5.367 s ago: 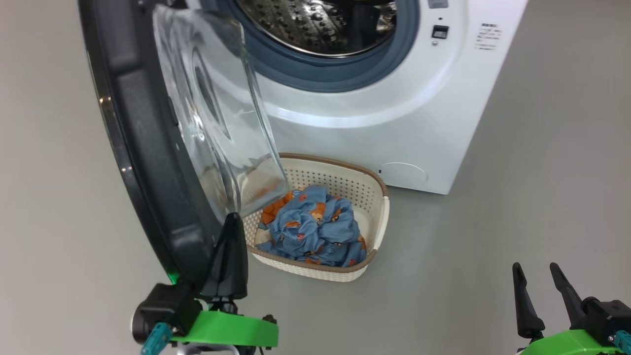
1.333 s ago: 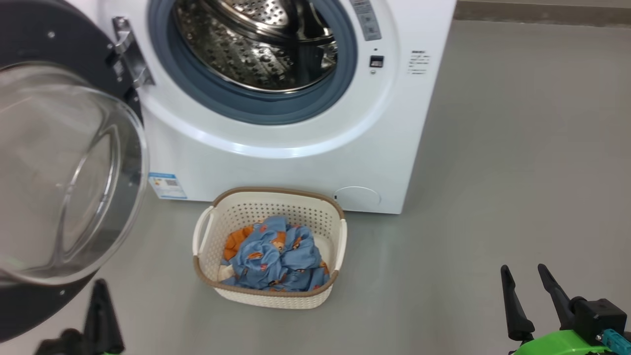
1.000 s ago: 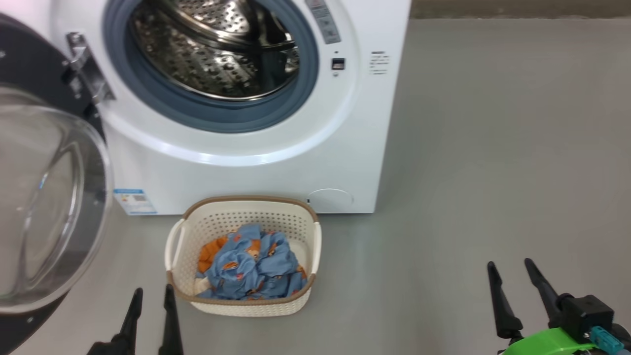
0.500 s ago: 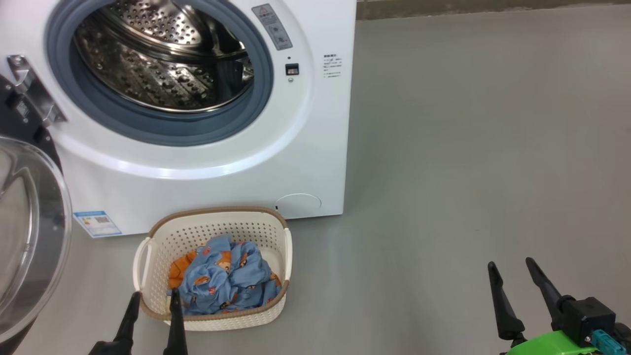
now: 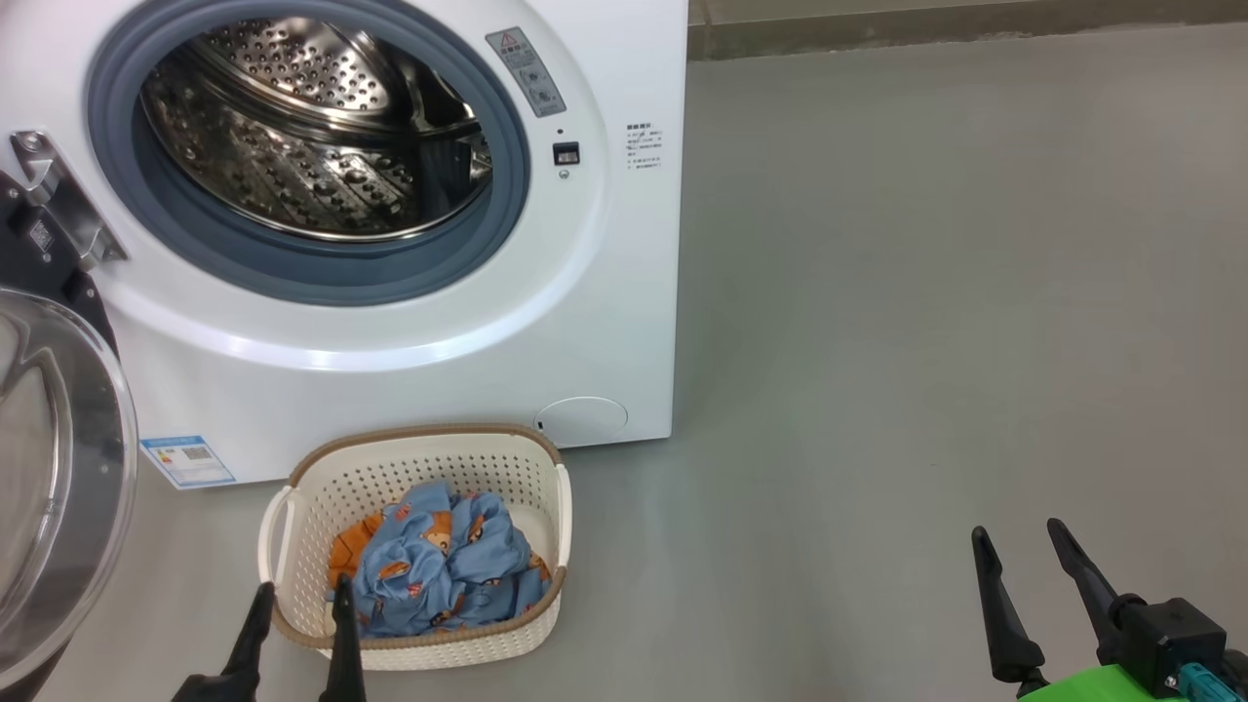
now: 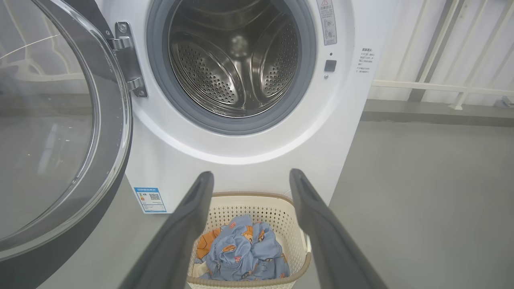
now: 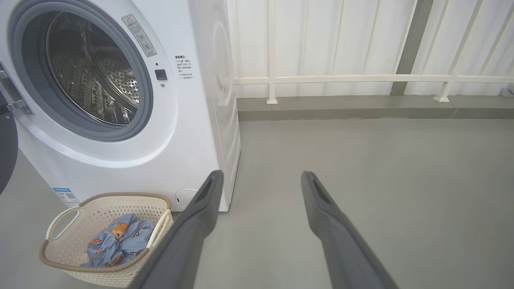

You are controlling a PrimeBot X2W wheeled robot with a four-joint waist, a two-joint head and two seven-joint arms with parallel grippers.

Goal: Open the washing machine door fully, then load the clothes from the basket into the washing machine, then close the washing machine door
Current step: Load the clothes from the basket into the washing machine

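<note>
The white washing machine (image 5: 468,322) (image 6: 249,160) (image 7: 168,132) stands with its steel drum (image 5: 302,127) uncovered. Its black, glass-bowled door (image 5: 49,487) (image 6: 56,132) hangs swung wide to the left on its hinge. On the floor before the machine sits the cream basket (image 5: 531,463) (image 6: 299,241) (image 7: 60,263), holding light-blue bear-print clothes (image 5: 439,570) (image 6: 245,253) (image 7: 118,239) with an orange piece. My left gripper (image 5: 302,590) (image 6: 249,178) is open and empty at the basket's near-left rim. Far right over bare floor, my right gripper (image 5: 1019,536) (image 7: 261,176) stands open and empty.
Grey floor (image 5: 926,341) spreads out to the right of the machine. A low kerb and a white railing (image 7: 361,78) run along the back. A blue label sticker (image 5: 187,460) and a round lower cover (image 5: 582,419) mark the machine's front.
The camera has swung, shifting the picture. The door stands wider than several seconds ago, and my left gripper has left it, opened, and come to the basket's rim. The right gripper has moved a little.
</note>
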